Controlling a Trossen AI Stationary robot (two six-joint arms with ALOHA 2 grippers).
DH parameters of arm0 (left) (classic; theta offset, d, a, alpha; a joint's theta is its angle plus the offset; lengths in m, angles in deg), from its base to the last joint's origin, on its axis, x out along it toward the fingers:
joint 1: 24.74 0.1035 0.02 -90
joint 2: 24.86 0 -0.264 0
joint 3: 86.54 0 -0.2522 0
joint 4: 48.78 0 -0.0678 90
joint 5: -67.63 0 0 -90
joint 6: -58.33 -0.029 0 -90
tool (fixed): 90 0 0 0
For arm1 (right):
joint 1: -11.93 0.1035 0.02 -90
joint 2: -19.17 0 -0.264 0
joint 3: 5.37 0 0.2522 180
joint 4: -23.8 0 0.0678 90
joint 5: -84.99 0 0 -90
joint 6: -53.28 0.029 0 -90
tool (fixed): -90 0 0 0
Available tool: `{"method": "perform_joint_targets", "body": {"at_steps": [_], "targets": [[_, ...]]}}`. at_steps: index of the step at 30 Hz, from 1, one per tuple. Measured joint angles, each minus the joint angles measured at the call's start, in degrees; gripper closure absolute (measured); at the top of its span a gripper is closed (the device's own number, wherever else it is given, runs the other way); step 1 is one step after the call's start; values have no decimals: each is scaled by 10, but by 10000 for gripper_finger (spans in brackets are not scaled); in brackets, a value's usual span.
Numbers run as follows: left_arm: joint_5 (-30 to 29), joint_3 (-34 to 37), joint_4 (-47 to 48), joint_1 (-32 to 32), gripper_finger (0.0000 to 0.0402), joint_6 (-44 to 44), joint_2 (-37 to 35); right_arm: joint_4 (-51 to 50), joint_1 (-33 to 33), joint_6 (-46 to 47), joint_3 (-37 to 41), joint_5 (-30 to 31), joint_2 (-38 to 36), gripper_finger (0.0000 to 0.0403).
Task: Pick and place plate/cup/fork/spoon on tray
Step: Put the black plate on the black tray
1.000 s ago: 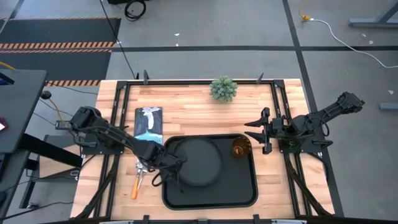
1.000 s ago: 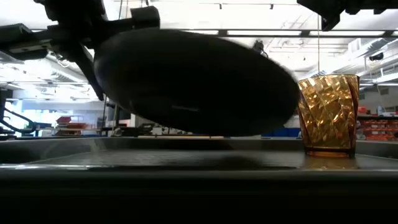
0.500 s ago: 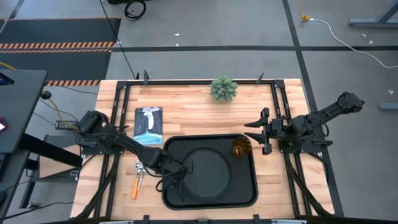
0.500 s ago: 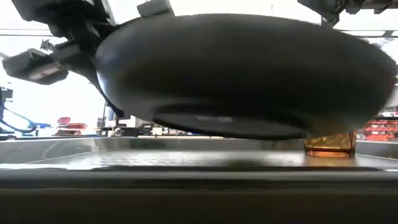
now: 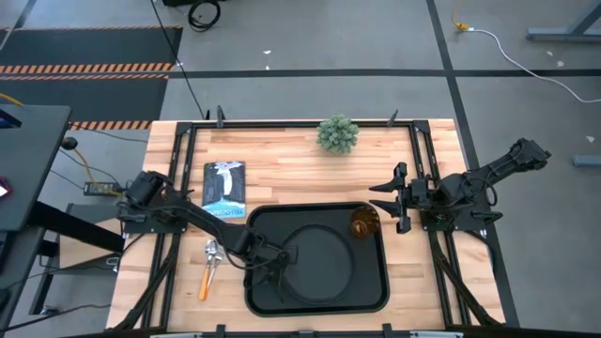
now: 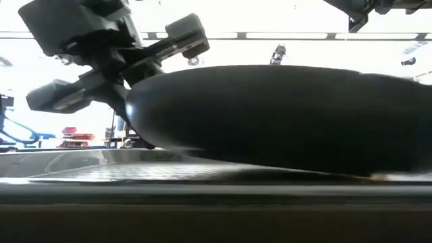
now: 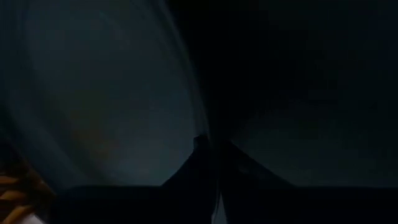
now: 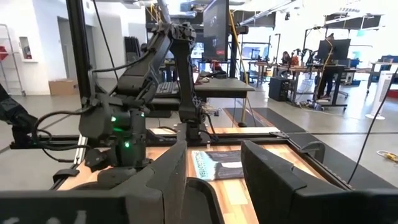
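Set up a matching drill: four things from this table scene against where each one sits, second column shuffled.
Things:
1. plate
2. cup
3. fork
4. potted plant

Places:
A. far edge of the table
B. on the bare table, left of the tray
C. held by the left gripper, low over the tray
D. tray's far right corner

Pairs: 1-C, 2-D, 3-B, 4-A

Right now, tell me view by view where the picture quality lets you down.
Low view: the plate looms as a dark mass against blown-out ceiling light, hiding the cup. Left wrist view: nearly black, only faint curved edges behind the left claw. High view: evenly lit. Right wrist view: bright windows, own fingers dark.
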Motion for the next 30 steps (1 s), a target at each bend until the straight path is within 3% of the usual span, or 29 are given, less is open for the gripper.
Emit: {"method": "perform_joint_targets", "body": {"at_steps": [10, 22, 30], "targets": [[-11, 0, -1, 0, 347, 15, 4, 3, 0, 0, 0, -2, 0, 243], [-27, 0, -40, -1, 219, 36, 4, 3, 0, 0, 0, -2, 0, 243], [-48, 0, -36, -2, 204, 62, 4, 3, 0, 1, 0, -2, 0, 243]]}}
